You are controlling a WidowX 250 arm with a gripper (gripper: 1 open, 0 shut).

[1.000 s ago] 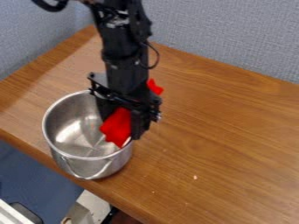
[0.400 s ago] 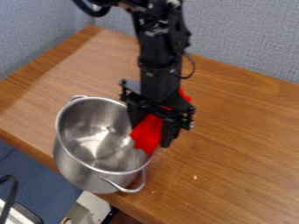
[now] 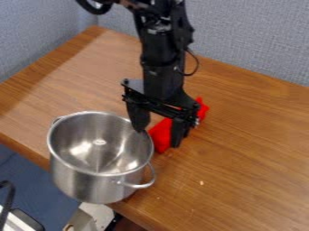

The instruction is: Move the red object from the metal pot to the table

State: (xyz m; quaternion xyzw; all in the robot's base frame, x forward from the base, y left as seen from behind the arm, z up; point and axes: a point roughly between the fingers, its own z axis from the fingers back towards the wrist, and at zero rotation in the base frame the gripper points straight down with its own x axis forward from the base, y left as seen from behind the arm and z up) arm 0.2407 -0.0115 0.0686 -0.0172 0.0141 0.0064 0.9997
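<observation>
Hiding most of the red object, the hand straddles it, grip unclear.

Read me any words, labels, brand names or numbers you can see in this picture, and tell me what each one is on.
None: no readable text, number or sign shows anywhere.
The metal pot, the red object, the gripper and the table all look unmarked at this picture size.

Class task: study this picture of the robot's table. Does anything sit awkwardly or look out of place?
Yes: the metal pot sits at the near edge of the table, partly past it, where it could tip off. The red object lies on the wood between the open gripper jaws, which looks normal.
</observation>
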